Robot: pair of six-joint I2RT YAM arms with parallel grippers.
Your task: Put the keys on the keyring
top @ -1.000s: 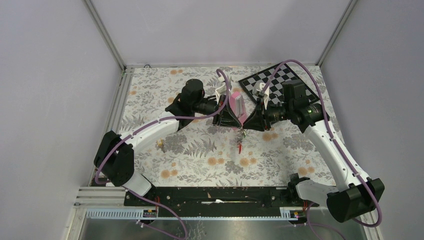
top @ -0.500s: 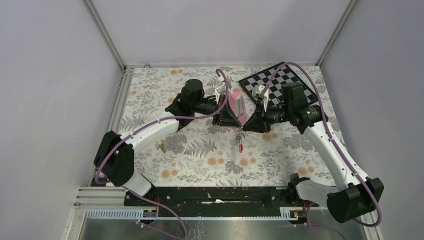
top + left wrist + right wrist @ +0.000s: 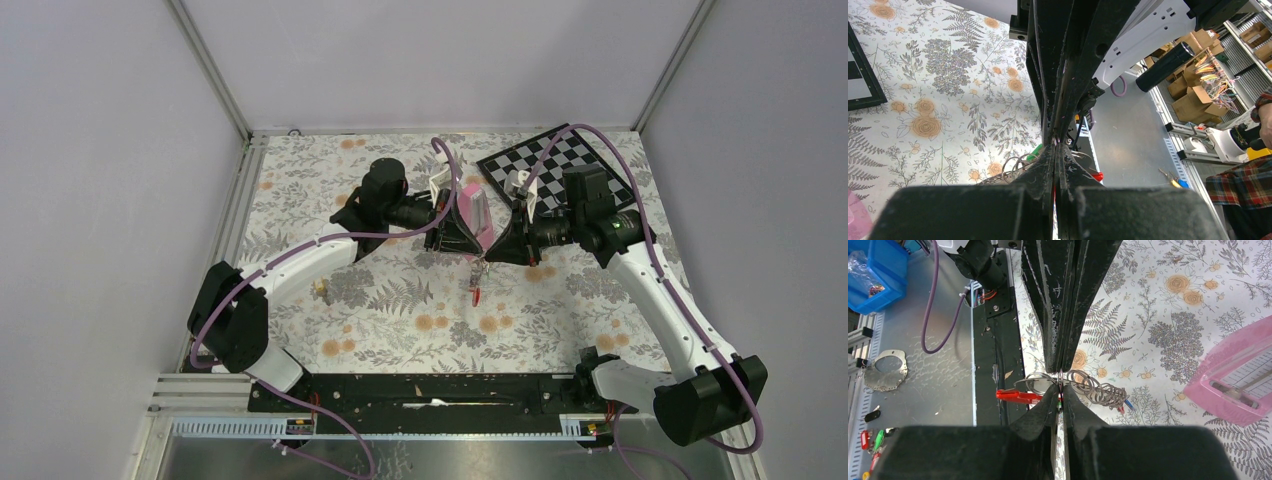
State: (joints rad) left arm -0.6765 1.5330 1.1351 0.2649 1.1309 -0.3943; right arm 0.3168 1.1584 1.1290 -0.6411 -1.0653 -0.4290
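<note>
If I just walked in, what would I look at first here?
Two pairs of black jaws meet tip to tip over the middle of the flowery table, shut, with the keyring, shiny wire loops and a red bar, at their tips. Behind them stands a bright pink case; a chessboard lies far right.

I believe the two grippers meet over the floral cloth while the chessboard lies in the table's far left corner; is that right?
Not quite: the top external view shows the chessboard in the far right corner. The left gripper and right gripper do meet over the floral cloth.
</note>
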